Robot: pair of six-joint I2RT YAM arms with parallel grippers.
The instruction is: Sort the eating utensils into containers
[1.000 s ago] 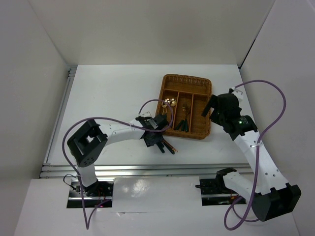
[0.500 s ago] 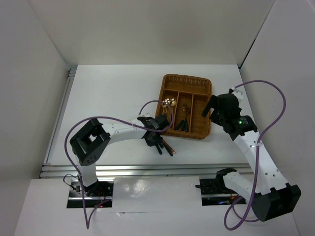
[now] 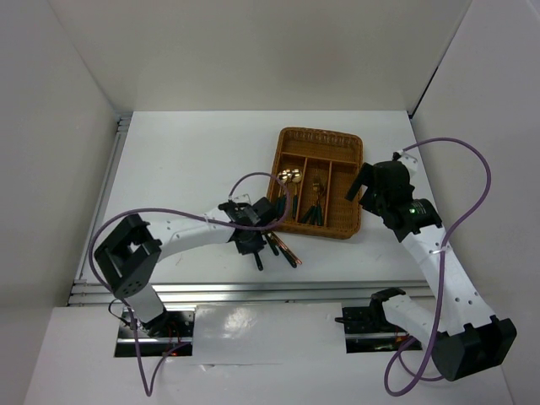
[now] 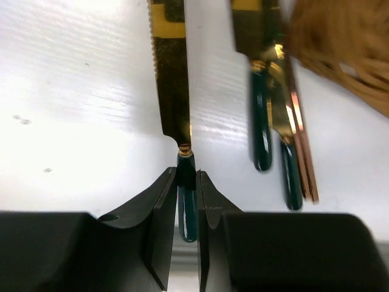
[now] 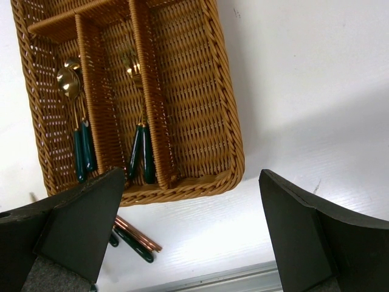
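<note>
Notably, left gripper [image 4: 186, 182] was clamped on the dark-green handle of a gold serrated knife [image 4: 173, 79], blade running straight up-frame; right gripper [image 5: 191, 231] gaped wide.

Seeing one wicker tray [image 5: 225, 121], showing three long compartments plus one crosswise. Spoons [image 5: 68, 82] are coming to three, forks [image 5: 141, 152] also three. Knives are totalling three: one serrated knife [image 4: 173, 79] and two more knives [image 4: 261, 134]. Chopsticks [image 4: 307, 164] are counting two.

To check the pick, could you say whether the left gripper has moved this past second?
Yes. The left gripper, shut on a knife, has shifted left, away from the wicker tray.
</note>
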